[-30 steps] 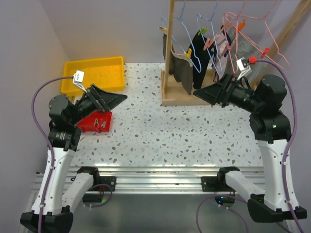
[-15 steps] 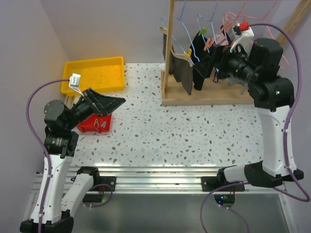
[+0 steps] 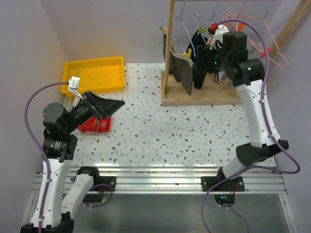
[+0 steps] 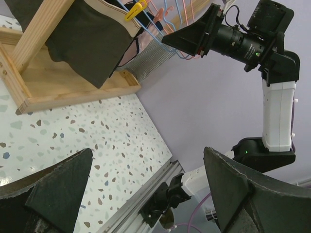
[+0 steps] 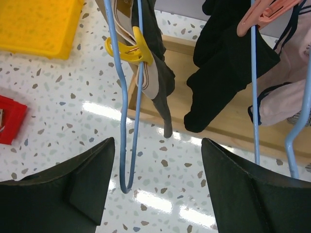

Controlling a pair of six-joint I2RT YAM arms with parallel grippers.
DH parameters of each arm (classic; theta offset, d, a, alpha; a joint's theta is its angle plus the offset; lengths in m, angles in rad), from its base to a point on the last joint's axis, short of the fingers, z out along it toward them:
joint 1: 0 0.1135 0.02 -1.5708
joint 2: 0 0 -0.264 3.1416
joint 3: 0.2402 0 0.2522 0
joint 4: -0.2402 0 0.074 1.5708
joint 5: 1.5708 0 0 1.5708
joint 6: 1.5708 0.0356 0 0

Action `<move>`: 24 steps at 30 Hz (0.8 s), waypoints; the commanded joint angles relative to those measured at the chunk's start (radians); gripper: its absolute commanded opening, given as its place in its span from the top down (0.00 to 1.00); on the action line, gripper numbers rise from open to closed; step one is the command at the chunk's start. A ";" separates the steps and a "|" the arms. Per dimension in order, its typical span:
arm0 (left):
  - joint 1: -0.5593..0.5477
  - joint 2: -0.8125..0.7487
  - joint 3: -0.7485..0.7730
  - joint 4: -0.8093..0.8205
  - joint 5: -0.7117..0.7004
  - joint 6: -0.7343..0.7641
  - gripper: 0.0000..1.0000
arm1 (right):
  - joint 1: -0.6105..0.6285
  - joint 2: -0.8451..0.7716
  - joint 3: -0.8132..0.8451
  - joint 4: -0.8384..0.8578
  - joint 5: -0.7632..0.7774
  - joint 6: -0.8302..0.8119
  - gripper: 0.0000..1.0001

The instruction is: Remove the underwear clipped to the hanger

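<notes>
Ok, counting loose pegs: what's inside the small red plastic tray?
Some clothes pegs show in the small red plastic tray; the left pincer covers its far part, hiding the rest.

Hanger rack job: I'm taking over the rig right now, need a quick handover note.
Left gripper: open, empty, hovering by the red tray.
Right gripper: open, empty, raised at the rack, facing the blue hanger.
Things: grey underwear hangs on that hanger under a yellow clip. A black garment hangs beside it under a pink clip. The yellow bin sits far left.
Done: nothing unclipped yet.
Left: release the clip and take the underwear off the hanger.
</notes>
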 commanded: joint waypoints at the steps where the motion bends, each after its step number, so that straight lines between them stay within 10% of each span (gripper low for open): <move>1: -0.004 -0.012 0.012 -0.009 -0.003 0.026 0.00 | 0.014 0.012 0.030 0.040 0.025 -0.029 0.25; 12: -0.004 -0.012 -0.015 0.011 0.003 0.018 0.00 | 0.093 0.078 0.058 0.017 0.065 -0.058 0.49; 17: -0.004 -0.021 -0.031 0.009 0.003 0.015 0.00 | 0.093 0.090 0.098 0.016 0.120 -0.053 1.00; 24: -0.004 -0.026 -0.037 0.006 0.003 0.021 0.00 | 0.094 0.063 0.116 0.051 0.186 -0.027 1.00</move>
